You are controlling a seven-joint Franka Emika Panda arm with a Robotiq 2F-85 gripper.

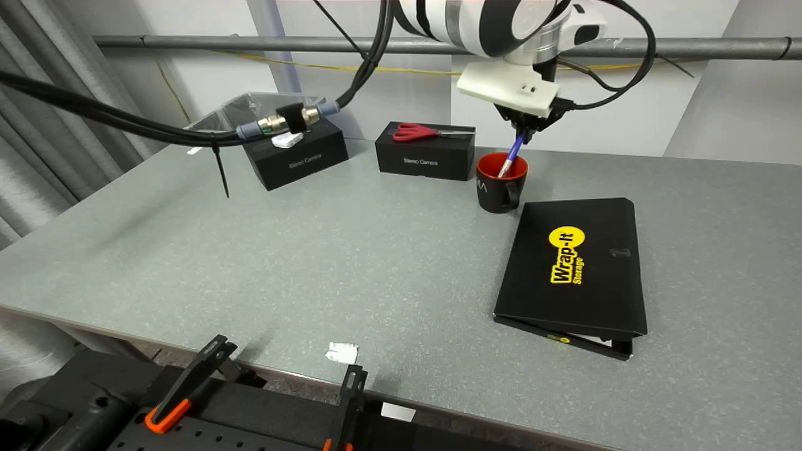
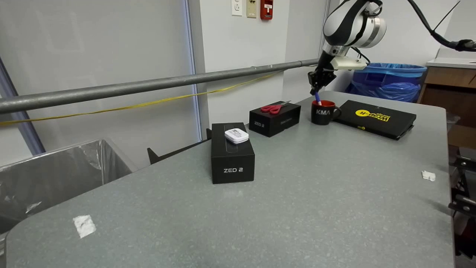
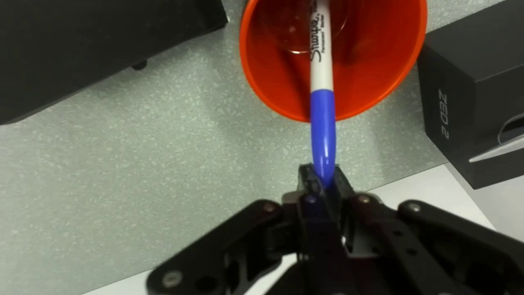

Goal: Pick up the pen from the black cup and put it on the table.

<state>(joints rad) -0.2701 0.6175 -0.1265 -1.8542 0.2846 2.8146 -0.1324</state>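
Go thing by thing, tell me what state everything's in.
Black cup: upright.
Pen: slanting, gripped, white end inside the cup.
Gripper: closed on the pen's blue end.
Wrap-It box: lid gaping at one end.
Scissors: blades look closed.
Camera box beneath them: looks shut.
White case: shut.
Camera box beneath it: looks shut.
Blue bin: bag-lined, no lid showing.
Clear-lined bin: open.

A grey pipe [image 1: 276, 44] runs along pale walls [image 1: 407, 94].

Soft shadows lie on the table [image 1: 301, 263]; the wrist-view tool [image 3: 324, 180] is blurred.
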